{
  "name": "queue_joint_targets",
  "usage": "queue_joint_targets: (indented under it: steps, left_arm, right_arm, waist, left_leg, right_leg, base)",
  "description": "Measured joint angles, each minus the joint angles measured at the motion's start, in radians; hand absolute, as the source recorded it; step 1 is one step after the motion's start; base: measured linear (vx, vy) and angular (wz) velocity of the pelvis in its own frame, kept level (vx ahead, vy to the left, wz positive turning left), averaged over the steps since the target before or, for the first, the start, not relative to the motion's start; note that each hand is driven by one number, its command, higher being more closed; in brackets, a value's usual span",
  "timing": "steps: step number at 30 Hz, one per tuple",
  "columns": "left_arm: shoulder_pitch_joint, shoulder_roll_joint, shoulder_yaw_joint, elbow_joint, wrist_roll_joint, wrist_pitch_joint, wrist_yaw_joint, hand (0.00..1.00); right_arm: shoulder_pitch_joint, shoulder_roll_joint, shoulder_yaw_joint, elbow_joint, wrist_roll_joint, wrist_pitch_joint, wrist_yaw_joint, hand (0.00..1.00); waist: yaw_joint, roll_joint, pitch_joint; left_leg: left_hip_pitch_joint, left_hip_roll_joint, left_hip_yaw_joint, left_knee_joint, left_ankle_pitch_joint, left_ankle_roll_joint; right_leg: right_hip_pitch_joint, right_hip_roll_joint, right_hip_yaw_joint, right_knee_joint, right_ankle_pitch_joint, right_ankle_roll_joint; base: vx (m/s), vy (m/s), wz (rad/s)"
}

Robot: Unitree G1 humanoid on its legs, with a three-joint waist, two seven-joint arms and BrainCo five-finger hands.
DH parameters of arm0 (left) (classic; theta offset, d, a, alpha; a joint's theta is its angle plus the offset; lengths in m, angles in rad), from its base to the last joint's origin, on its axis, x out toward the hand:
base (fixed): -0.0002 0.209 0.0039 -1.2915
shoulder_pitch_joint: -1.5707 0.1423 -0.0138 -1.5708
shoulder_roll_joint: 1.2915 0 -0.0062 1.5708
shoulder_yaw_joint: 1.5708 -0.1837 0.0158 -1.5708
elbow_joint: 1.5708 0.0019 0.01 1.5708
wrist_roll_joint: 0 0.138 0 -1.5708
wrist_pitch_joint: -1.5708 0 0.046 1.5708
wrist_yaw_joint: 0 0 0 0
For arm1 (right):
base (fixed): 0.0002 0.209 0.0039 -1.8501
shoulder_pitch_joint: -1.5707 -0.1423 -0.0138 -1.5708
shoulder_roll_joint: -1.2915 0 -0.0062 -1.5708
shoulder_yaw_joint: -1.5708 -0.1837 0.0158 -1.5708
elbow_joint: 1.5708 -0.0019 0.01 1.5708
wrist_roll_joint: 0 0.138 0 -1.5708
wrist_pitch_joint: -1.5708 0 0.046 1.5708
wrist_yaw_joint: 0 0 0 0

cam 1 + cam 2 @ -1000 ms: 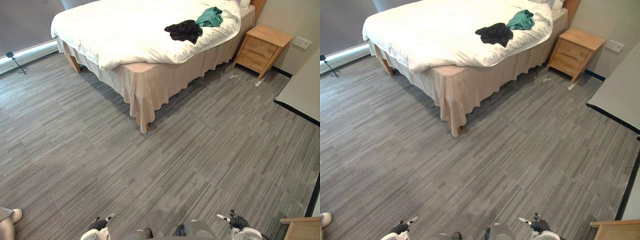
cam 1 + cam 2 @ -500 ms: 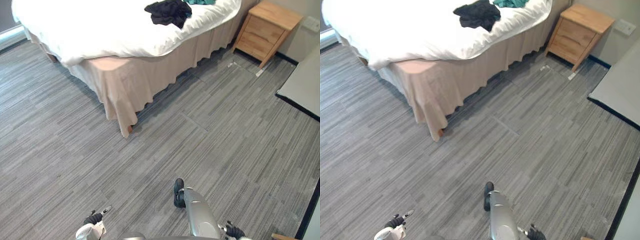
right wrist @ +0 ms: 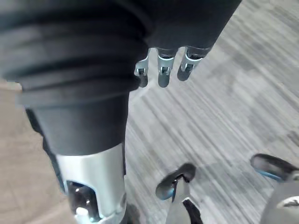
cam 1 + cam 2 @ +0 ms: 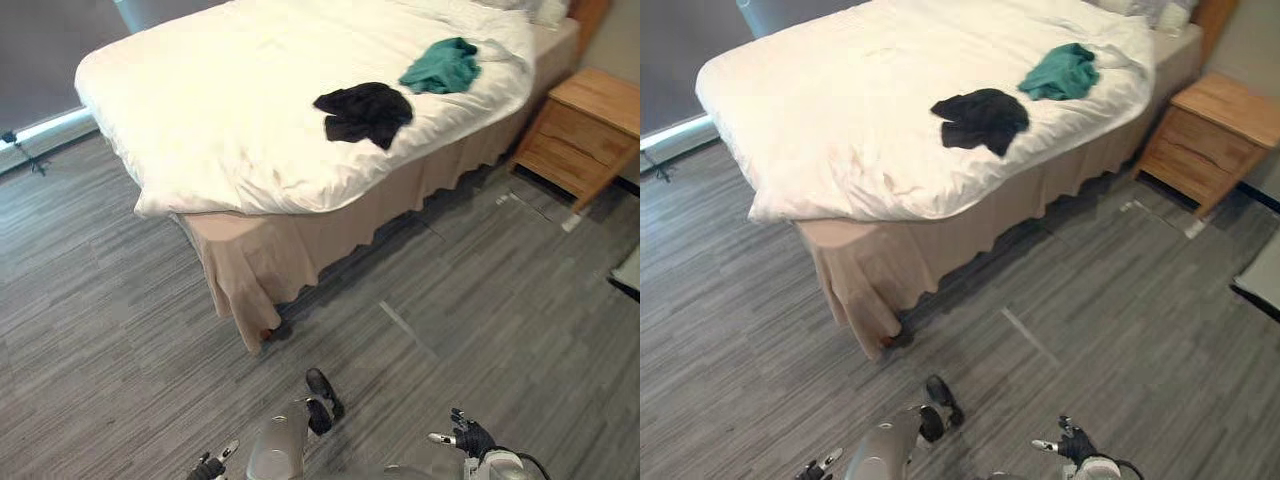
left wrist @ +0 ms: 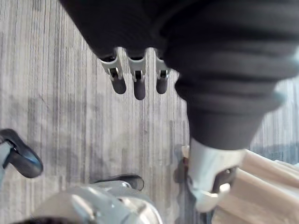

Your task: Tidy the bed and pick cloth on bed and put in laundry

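A black cloth [image 4: 364, 111] lies crumpled on the white duvet [image 4: 230, 110] of the bed, near its right side. Past it, towards the headboard, lies a green cloth [image 4: 441, 66]. A beige skirt [image 4: 300, 250] hangs down the bed's side to the floor. My left hand [image 4: 213, 463] and right hand [image 4: 468, 438] hang low at the bottom edge, well short of the bed. In the left wrist view my straight fingers [image 5: 135, 79] point at bare floor. In the right wrist view my fingers [image 3: 161, 70] hang relaxed with nothing in them.
A wooden nightstand [image 4: 580, 130] stands right of the bed by the wall. A small black tripod [image 4: 20, 150] stands at the far left by the window. Grey plank floor [image 4: 480, 300] lies between me and the bed.
The whole view has shifted: the bed now shows nearer and more centred, with both cloths in full sight. My hands still hang low and hold nothing.
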Motion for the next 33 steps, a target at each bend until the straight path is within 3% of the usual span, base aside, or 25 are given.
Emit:
queue_joint_targets:
  steps: [1,3,5,7,8,9,11,12,13,16,17,20,23,25,26,27,30,33]
  left_arm:
    - [0.002,0.009,-0.02,-0.001,0.0,-0.001,0.001,0.0]
    - [0.001,0.017,-0.037,-0.01,0.0,-0.006,0.002,0.0]
    - [-0.027,0.056,-0.065,-0.013,0.004,-0.012,-0.001,0.0]
    - [-0.058,0.086,-0.062,-0.011,0.01,-0.015,-0.004,0.0]
    - [-0.058,0.089,-0.055,-0.013,0.019,-0.015,-0.005,0.0]
    - [-0.053,0.089,-0.05,-0.022,0.024,-0.015,-0.006,0.0]
    - [-0.011,0.092,-0.019,-0.046,0.028,-0.016,-0.008,0.0]
    - [-0.009,0.093,-0.017,-0.048,0.033,-0.017,-0.008,0.0]
    - [-0.007,0.073,-0.015,-0.049,0.045,-0.017,-0.009,0.0]
    - [-0.024,0.023,-0.014,-0.046,0.082,-0.019,-0.01,0.0]
    - [-0.025,0.009,-0.008,-0.045,0.117,-0.037,-0.008,0.0]
    - [-0.036,0.014,0.03,-0.05,0.167,-0.088,0.006,0.0]
    - [-0.096,0.118,0.109,-0.111,0.286,-0.135,0.085,0.0]
    - [-0.133,0.252,0.139,-0.176,0.309,-0.15,0.122,0.0]
    - [-0.165,0.355,0.16,-0.236,0.3,-0.161,0.147,0.0]
    - [-0.18,0.394,0.171,-0.261,0.299,-0.173,0.159,0.0]
    - [-0.245,0.556,0.21,-0.382,0.251,-0.219,0.167,0.0]
    - [-0.315,0.652,0.213,-0.503,0.181,-0.276,0.098,0.0]
  right_arm:
    - [-0.002,0.008,0.0,-0.001,0.002,-0.001,0.0,0.0]
    - [-0.003,0.012,0.0,-0.003,0.012,-0.003,-0.002,0.0]
    - [0.014,0.039,-0.009,-0.005,0.075,0.001,-0.013,0.0]
    - [0.051,0.079,-0.016,-0.002,0.142,0.024,-0.033,0.0]
    - [0.075,0.093,-0.016,-0.002,0.164,0.033,-0.038,0.0]
    - [0.091,0.106,-0.016,0.002,0.184,0.047,-0.041,0.0]
    - [0.103,0.127,-0.016,0.004,0.225,0.079,-0.038,0.0]
    - [0.11,0.128,-0.017,0.006,0.247,0.089,-0.037,0.0]
    - [0.087,0.111,-0.026,0.01,0.281,0.109,-0.037,0.0]
    - [0.078,0.076,-0.09,0.003,0.346,0.134,-0.041,0.0]
    - [0.083,0.06,-0.129,0.019,0.359,0.167,-0.042,0.0]
    - [0.109,0.047,-0.188,0.035,0.358,0.195,-0.037,0.0]
    - [0.134,0.042,-0.213,0.048,0.344,0.205,-0.015,0.0]
    - [0.162,0.044,-0.213,0.056,0.343,0.206,0.0,0.0]
    - [0.179,0.049,-0.213,0.065,0.343,0.202,0.006,0.0]
    - [0.184,0.052,-0.213,0.072,0.343,0.202,0.007,0.0]
    - [0.215,0.075,-0.211,0.07,0.344,0.193,0.007,0.0]
    - [0.238,0.093,-0.212,0.064,0.353,0.175,-0.005,0.0]
  waist:
    - [0.008,0.003,0.004]
    - [0.01,0.037,0.005]
    - [0.005,0.029,-0.001]
    - [-0.008,-0.01,-0.01]
    - [-0.01,-0.021,-0.01]
    - [-0.008,-0.037,-0.013]
    - [-0.008,-0.083,-0.034]
    - [-0.009,-0.096,-0.035]
    - [0.002,-0.072,-0.044]
    - [-0.015,0.004,-0.038]
    - [-0.033,0.017,-0.037]
    - [-0.056,0.027,-0.045]
    - [-0.06,0.016,-0.049]
    - [-0.06,0.015,-0.05]
    - [-0.06,0.019,-0.049]
    - [-0.06,0.02,-0.05]
    - [-0.057,0.029,-0.06]
    - [-0.054,0.047,-0.077]
  left_leg:
    - [0.049,0.001,-0.046,-0.003,-0.003,-0.006]
    - [0.147,0.033,-0.14,-0.038,-0.028,-0.061]
    - [0.217,0.034,-0.27,-0.107,-0.042,-0.125]
    - [0.241,0.03,-0.397,-0.14,-0.052,-0.176]
    - [0.26,0.033,-0.426,-0.146,-0.055,-0.19]
    - [0.277,0.033,-0.44,-0.144,-0.06,-0.207]
    - [0.295,0.01,-0.44,-0.135,-0.084,-0.247]
    - [0.303,0.002,-0.439,-0.137,-0.092,-0.259]
    - [0.302,0.031,-0.423,-0.134,-0.11,-0.286]
    - [0.316,0.086,-0.406,-0.151,-0.118,-0.322]
    - [0.349,0.102,-0.382,-0.164,-0.105,-0.363]
    - [0.377,0.119,-0.331,-0.156,-0.092,-0.381]
    - [0.375,0.123,-0.296,-0.155,-0.092,-0.38]
    - [0.375,0.123,-0.282,-0.155,-0.092,-0.38]
    - [0.375,0.123,-0.274,-0.154,-0.092,-0.38]
    - [0.374,0.123,-0.274,-0.154,-0.092,-0.38]
    - [0.37,0.122,-0.268,-0.154,-0.092,-0.38]
    - [0.368,0.122,-0.247,-0.154,-0.092,-0.38]
  right_leg:
    - [0.006,-0.01,0.002,-0.042,-0.013,-0.002]
    - [0.004,0.011,0.034,-0.189,-0.015,0.0]
    - [-0.061,0.01,0.154,-0.427,0.045,0.049]
    - [-0.127,0.008,0.324,-0.582,0.168,0.078]
    - [-0.131,0.007,0.352,-0.615,0.218,0.084]
    - [-0.136,0.009,0.375,-0.647,0.271,0.073]
    - [-0.139,0.008,0.383,-0.746,0.476,-0.003]
    - [-0.136,0.005,0.366,-0.748,0.474,-0.021]
    - [-0.129,0.026,0.363,-0.775,0.445,-0.039]
    - [-0.106,0.074,0.342,-0.814,0.444,-0.059]
    - [-0.07,0.089,0.339,-0.828,0.434,-0.075]
    - [-0.029,0.106,0.344,-0.84,0.428,-0.084]
    - [-0.033,0.117,0.37,-0.866,0.428,-0.084]
    - [-0.032,0.119,0.374,-0.875,0.432,-0.089]
    - [-0.032,0.119,0.373,-0.878,0.434,-0.092]
    - [-0.031,0.119,0.372,-0.881,0.436,-0.095]
    - [-0.027,0.118,0.371,-0.901,0.45,-0.1]
    - [-0.02,0.119,0.371,-0.922,0.462,-0.102]
  base:
    - [0.66,-0.019,1.38]
    - [0.5,-0.114,1.21]
    - [0.39,-0.227,1.63]
    - [0.33,-0.285,1.82]
    - [0.35,-0.276,1.44]
    - [0.4,-0.293,0.89]
    - [0.44,-0.308,0.57]
    - [0.48,-0.37,0.05]
    - [0.35,-0.286,-0.15]
    - [0.32,-0.206,0.0]
    - [0.25,-0.139,0.04]
    - [0.14,-0.094,-0.08]
    - [0.03,-0.07,-0.22]
    - [-0.03,-0.041,-0.14]
    - [-0.05,-0.038,-0.06]
    - [-0.05,-0.026,-0.03]
    - [-0.06,-0.032,-0.02]
    - [-0.09,-0.039,-0.03]
